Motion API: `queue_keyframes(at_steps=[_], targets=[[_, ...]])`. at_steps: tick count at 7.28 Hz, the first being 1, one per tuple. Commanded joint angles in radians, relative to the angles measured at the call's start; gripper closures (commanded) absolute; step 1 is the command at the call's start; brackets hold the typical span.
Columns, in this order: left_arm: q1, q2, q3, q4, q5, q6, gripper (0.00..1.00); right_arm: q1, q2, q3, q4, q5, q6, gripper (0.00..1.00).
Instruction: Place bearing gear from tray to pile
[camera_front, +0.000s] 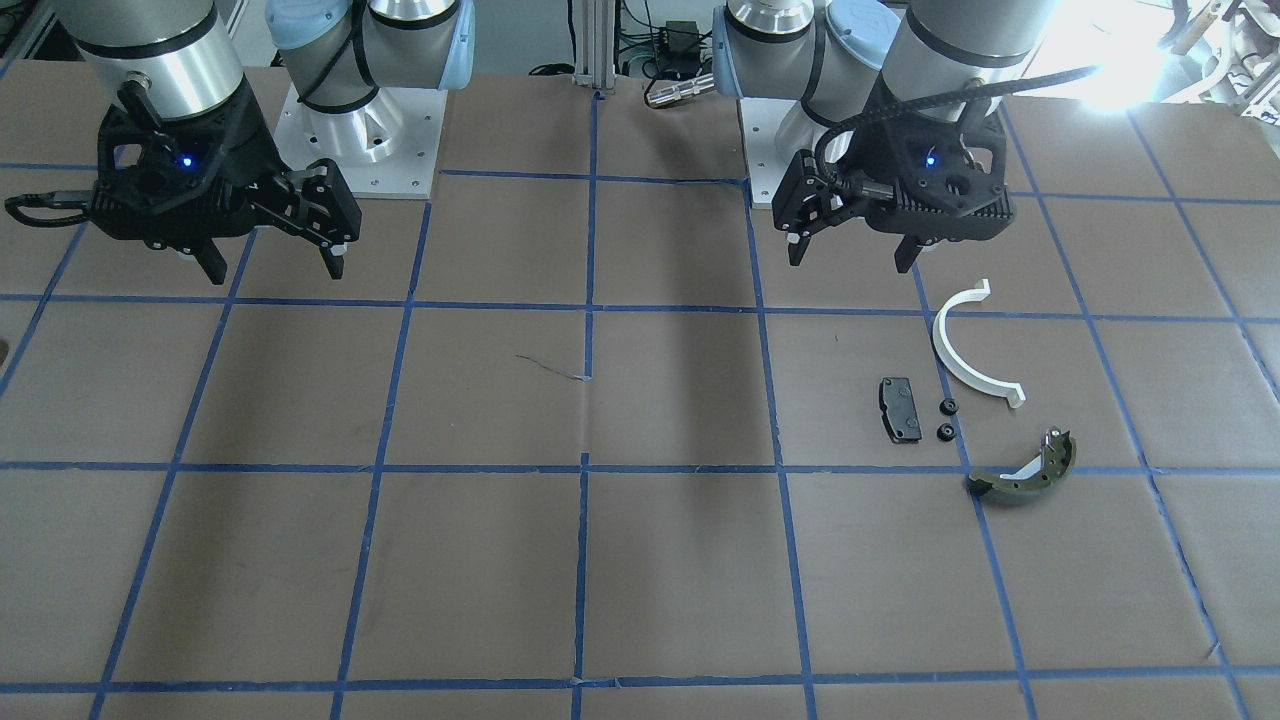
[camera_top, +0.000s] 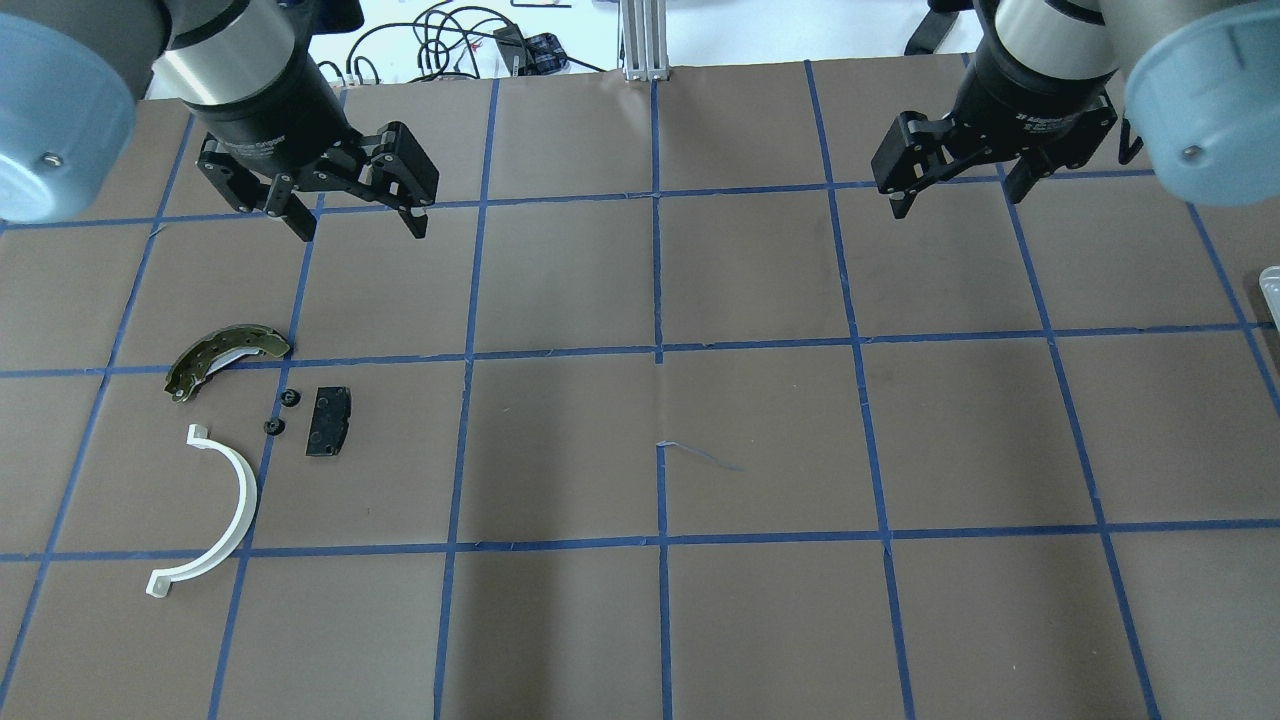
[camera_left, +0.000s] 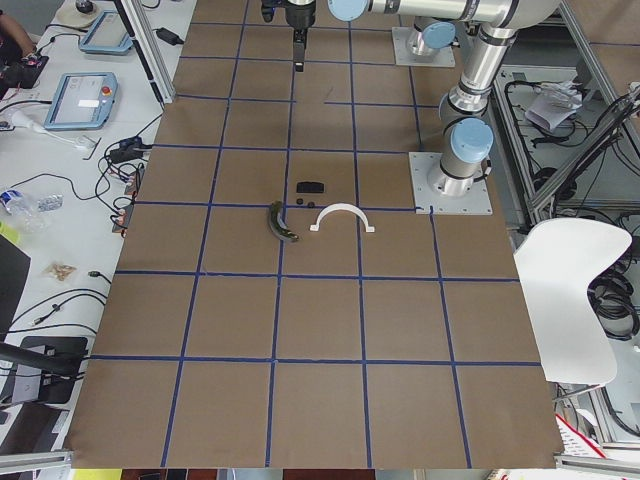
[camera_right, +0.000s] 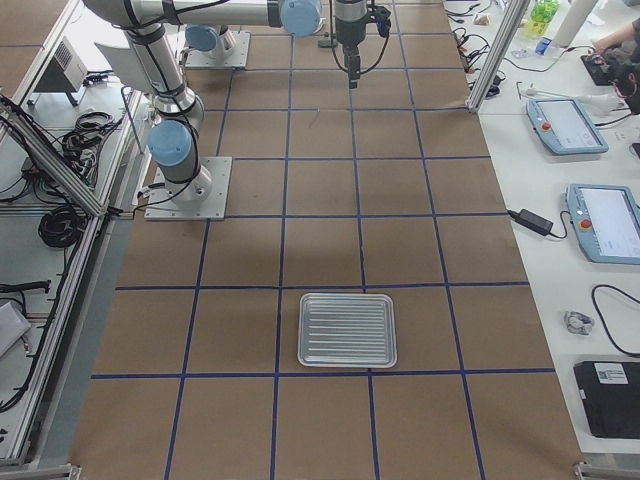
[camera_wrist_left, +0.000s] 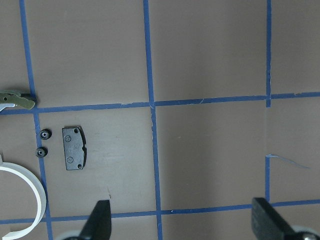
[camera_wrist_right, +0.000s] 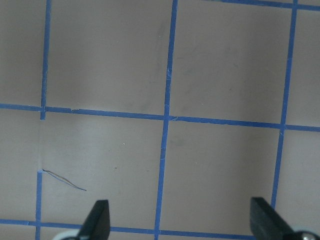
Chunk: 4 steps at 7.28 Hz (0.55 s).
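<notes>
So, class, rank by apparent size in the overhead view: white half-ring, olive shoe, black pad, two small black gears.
white half-ring
olive shoe
black pad
upper gear and lower gear: look alike

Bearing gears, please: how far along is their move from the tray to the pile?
Done: two small black gears lie beside the black brake pad in the pile. In hand: nothing; left claw and right claw hang open. Left: apparently nothing; the tray looks bare.

Left wrist view: white half-ring (camera_wrist_left: 41, 197) at 8 o'clock and olive shoe (camera_wrist_left: 17, 101) at 9 o'clock are cut off by the edge.
</notes>
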Motion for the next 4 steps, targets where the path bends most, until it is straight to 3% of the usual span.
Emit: queue_keyframes(at_steps=[1, 4], targets=[[0.000, 0.001, 0.000, 0.000, 0.000, 0.000, 0.00, 0.000, 0.001, 0.000, -0.009, 0.000, 0.000, 0.00], [0.002, 0.001, 0.000, 0.000, 0.000, 0.002, 0.00, 0.000, 0.001, 0.000, -0.003, 0.000, 0.006, 0.00]])
